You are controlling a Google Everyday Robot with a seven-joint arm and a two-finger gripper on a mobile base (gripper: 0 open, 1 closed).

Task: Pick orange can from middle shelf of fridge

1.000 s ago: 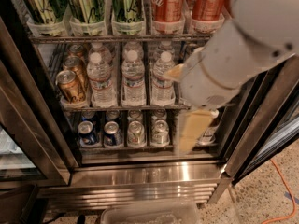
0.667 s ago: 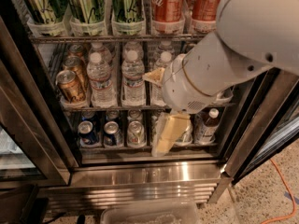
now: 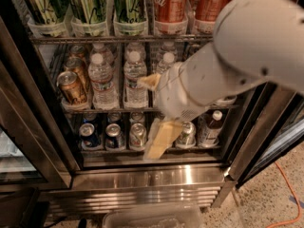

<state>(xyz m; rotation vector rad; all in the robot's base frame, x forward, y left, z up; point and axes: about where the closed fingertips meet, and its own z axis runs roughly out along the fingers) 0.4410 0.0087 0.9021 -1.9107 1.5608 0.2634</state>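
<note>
Several orange cans stand in the left lane of the middle shelf (image 3: 97,109) of the fridge (image 3: 45,132); the front orange can (image 3: 72,87) leans slightly, with more behind it. My gripper (image 3: 151,113) hangs in front of the shelf's middle lanes, right of the can and apart from it by two water-bottle lanes. Its cream fingers (image 3: 160,137) point down and left, one high and one low. They stand open with nothing held. My white arm (image 3: 247,51) hides the shelf's right part.
Water bottles (image 3: 102,80) fill the lanes beside the cans. Tall green cans (image 3: 88,4) and red cans (image 3: 171,4) stand above, small blue and silver cans (image 3: 114,136) below. The open door frame (image 3: 259,132) is at right, a clear bin (image 3: 152,217) on the floor.
My arm has swung left across the fridge front, carrying the gripper from the right lanes to the middle, closer to the orange cans. The upper finger has stayed in view.
</note>
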